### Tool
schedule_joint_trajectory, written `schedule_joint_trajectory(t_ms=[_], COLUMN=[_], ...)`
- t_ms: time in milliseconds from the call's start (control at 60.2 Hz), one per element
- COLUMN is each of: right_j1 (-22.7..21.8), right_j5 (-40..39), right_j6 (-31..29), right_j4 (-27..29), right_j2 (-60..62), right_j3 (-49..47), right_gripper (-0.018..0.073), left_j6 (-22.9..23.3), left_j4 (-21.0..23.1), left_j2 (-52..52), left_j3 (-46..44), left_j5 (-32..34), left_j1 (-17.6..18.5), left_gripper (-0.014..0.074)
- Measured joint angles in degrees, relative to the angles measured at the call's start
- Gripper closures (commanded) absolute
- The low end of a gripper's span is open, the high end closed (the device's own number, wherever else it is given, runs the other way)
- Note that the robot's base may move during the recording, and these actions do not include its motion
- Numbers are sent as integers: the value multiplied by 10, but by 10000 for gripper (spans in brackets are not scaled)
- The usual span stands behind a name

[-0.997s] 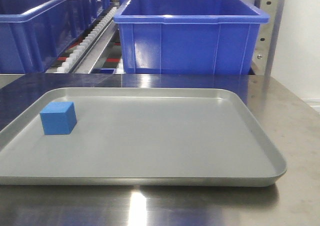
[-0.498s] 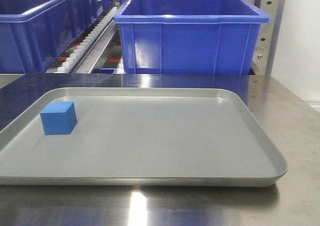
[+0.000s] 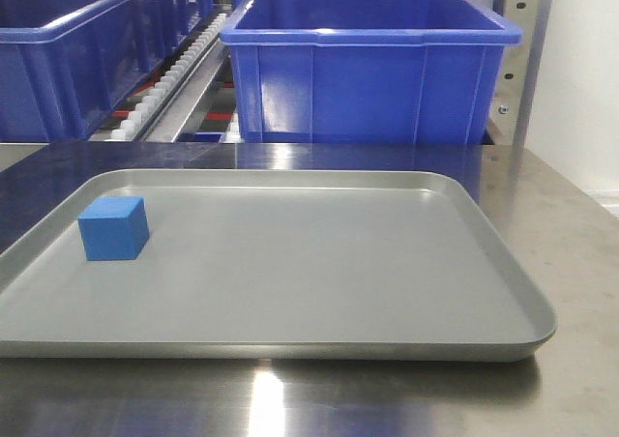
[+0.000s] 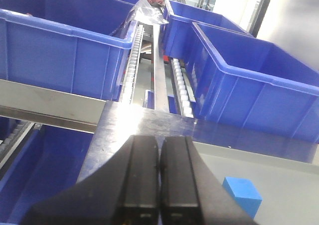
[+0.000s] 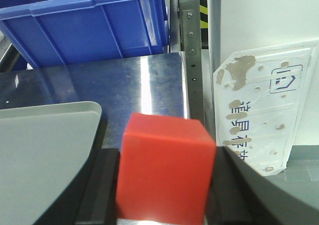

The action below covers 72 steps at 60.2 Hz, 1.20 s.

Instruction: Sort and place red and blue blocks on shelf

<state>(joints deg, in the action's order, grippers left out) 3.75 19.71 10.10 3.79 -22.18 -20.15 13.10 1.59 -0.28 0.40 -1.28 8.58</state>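
The blue block (image 3: 113,228) rests on the left part of the flat grey tray (image 3: 319,263); neither gripper shows in the front view. In the left wrist view my left gripper (image 4: 159,143) is shut with nothing between its black fingers (image 4: 142,175), over the steel tabletop just left of the tray, and the blue block (image 4: 242,195) lies down to its right. My right gripper (image 5: 166,160) is shut on the red block (image 5: 167,170), held above the tabletop off the tray's right corner (image 5: 50,135). The shelf (image 3: 174,74), with white roller tracks, stands behind the table.
Large blue bins (image 3: 368,60) sit on the shelf's rollers, one straight behind the tray and another at the far left (image 3: 58,60). A perforated steel upright (image 5: 192,51) rises at the table's right edge, with a white printed plate (image 5: 259,100) beyond it.
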Motion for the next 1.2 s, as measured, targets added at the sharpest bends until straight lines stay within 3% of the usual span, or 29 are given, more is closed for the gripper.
schedule_joint_trajectory(t_ms=[482, 681, 797, 1013, 1196], right_j1=[0, 0, 0, 0, 0], right_j5=[0, 0, 0, 0, 0], right_j6=[0, 0, 0, 0, 0], right_j4=[0, 0, 0, 0, 0], right_j2=[0, 0, 0, 0, 0], right_j3=[0, 0, 0, 0, 0], right_gripper=[497, 497, 497, 497, 498], left_j6=[0, -1, -1, -1, -2], left_j4=[0, -11, -23, -96, -119], left_j2=[0, 32, 128, 359, 486], left_j3=[0, -21, -123, -411, -536], left_j5=[0, -39, -101, -276, -406], left_j1=[0, 0, 18, 72, 93], left_gripper=[460, 460, 460, 460, 460])
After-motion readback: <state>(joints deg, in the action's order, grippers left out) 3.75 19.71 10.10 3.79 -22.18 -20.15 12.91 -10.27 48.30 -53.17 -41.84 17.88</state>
